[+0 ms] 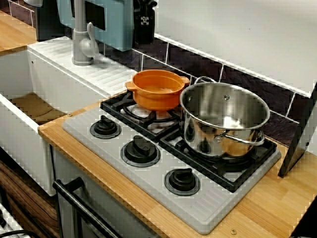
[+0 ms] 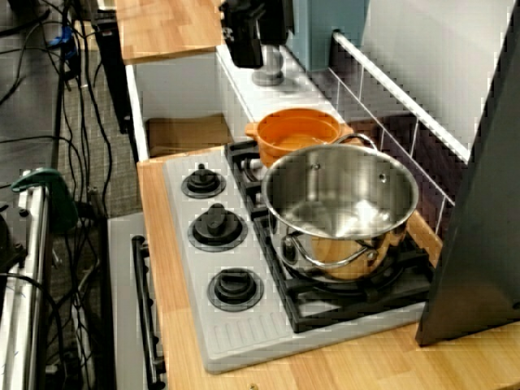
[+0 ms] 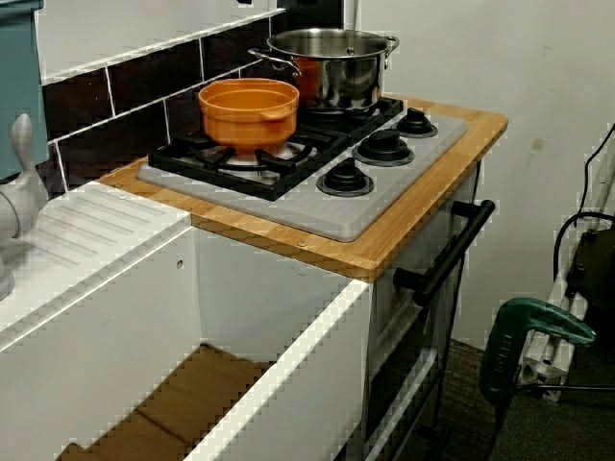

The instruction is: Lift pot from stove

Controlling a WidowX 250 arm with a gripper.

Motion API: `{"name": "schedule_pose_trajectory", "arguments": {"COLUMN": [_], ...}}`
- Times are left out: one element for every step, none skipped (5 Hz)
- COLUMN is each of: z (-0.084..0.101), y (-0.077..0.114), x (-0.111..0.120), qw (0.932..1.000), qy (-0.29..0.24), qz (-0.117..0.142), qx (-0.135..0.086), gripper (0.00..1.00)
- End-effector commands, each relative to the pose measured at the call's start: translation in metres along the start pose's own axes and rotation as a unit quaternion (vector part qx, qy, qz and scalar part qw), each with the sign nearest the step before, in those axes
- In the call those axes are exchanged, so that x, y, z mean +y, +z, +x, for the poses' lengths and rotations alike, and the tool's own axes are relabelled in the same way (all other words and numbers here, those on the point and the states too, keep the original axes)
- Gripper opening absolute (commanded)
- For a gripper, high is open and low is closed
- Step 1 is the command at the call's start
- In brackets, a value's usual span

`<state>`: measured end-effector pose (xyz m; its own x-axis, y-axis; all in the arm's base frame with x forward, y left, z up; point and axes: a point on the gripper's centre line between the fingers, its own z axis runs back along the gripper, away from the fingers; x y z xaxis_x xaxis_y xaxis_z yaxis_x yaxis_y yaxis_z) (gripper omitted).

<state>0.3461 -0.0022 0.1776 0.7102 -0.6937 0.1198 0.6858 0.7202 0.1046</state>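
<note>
Orange pot (image 1: 157,89) upright, mouth up, on the stove's (image 1: 163,163) burner grate nearest the sink (image 3: 192,384); its 2 handles line up roughly crosswise to the tiled back wall. Tool (image 2: 244,36) hangs above the draining board behind the pot, well apart; its jaws are apart. Steel pot (image 1: 224,119) sits just beside it on the next burner. 3 knobs in front along the counter (image 1: 277,203).

pot (image 1: 157,89): orange | stove (image 1: 198,210): grey, ribbed; black grates | steel pot (image 1: 224,119): shiny silver | counter (image 1: 124,191): light wood
</note>
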Motion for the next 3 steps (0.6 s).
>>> {"name": "schedule_pose_trajectory", "arguments": {"z": [-0.0044,-0.0023,0.0010], "y": [-0.0121,-0.0188,-0.0218], "x": [0.0015,0.0051,0.0062], "qw": [0.9997,0.9997,0.9995], "qy": [0.003,0.001,-0.017], "qz": [0.022,0.026,0.026], "qx": [-0.002,-0.004,0.000], "gripper": [1.00,1.00,1.00]}}
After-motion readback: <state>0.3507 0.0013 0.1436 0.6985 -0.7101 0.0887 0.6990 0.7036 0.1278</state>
